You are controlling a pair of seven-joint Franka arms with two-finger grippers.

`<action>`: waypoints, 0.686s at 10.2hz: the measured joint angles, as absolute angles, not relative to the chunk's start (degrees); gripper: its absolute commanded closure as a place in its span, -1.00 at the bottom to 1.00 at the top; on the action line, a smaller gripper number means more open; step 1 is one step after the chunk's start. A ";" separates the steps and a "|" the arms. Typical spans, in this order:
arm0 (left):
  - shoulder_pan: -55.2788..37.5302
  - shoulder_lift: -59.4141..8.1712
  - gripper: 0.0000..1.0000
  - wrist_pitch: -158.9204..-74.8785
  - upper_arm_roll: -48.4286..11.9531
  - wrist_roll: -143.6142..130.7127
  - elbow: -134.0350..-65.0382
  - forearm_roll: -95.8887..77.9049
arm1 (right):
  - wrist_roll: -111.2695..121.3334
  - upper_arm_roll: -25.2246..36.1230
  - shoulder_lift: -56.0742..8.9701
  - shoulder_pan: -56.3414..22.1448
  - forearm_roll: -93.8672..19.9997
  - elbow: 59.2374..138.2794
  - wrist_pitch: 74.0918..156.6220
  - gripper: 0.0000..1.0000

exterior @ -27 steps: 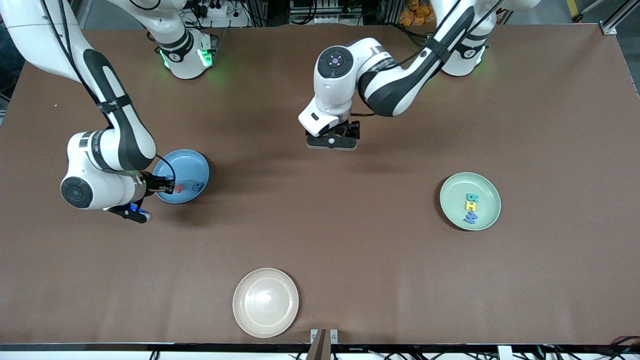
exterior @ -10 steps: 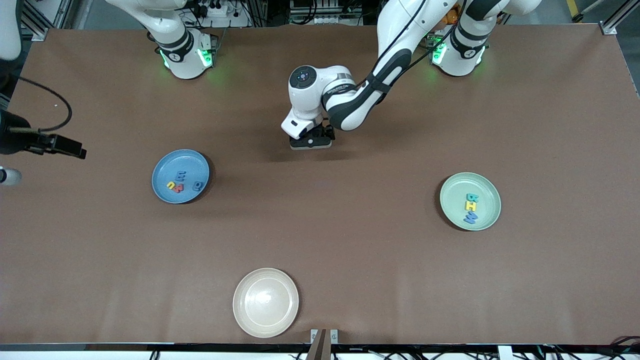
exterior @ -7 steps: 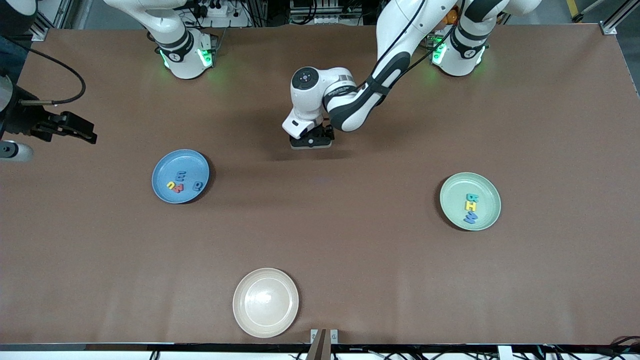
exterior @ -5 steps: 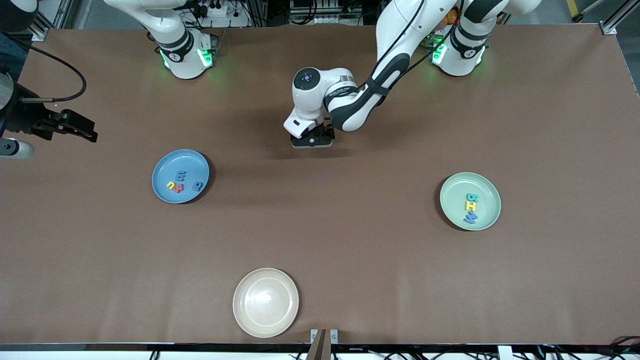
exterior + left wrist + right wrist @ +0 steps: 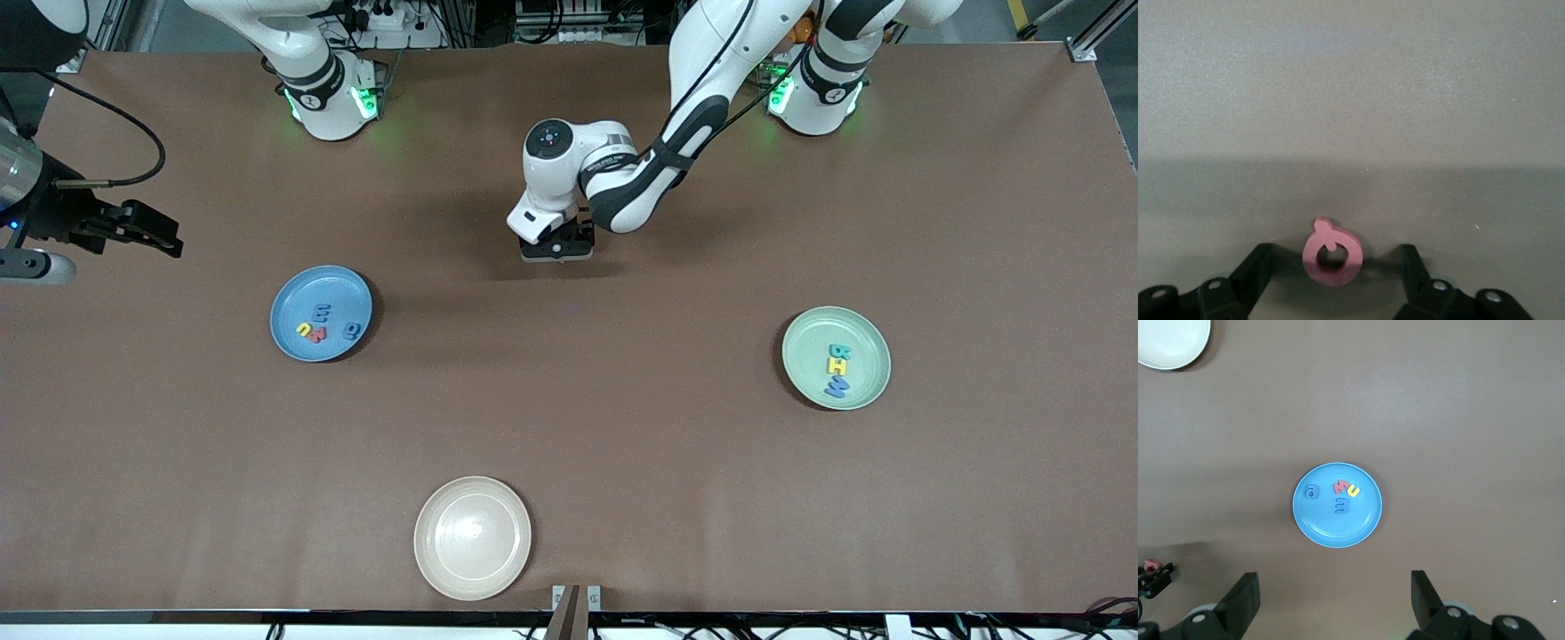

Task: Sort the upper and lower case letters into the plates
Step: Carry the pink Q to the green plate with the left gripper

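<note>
Even overhead light falls on the brown bench (image 5: 622,462), bright without harsh glare. The cream plate (image 5: 472,537) carries a small soft highlight near its middle. Soft, blurred shadows lie under the arms and at the 4 o'clock side of the blue plate (image 5: 321,313). Green lamps glow at both bases. The front view is sharp. In the left wrist view a wide dim band crosses the bench, and the pink letter (image 5: 1333,255) is slightly soft.
</note>
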State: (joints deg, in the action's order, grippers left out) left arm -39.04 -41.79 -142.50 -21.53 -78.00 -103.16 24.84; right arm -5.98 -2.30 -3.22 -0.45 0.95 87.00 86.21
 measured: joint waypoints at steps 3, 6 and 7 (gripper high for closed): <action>-39.03 -40.92 1.00 -142.56 -21.70 -78.28 -103.15 24.82 | -5.98 -2.30 -3.16 -0.46 0.95 87.02 86.00 -1.00; -37.95 -40.51 1.00 -142.84 -21.03 -79.02 -102.82 24.82 | -5.98 -2.23 -3.16 -0.46 0.95 87.18 85.94 -1.00; -36.19 -39.31 1.00 -142.89 -20.82 -79.02 -102.22 24.82 | -5.97 -2.08 -3.17 -0.43 0.96 87.20 86.14 -1.00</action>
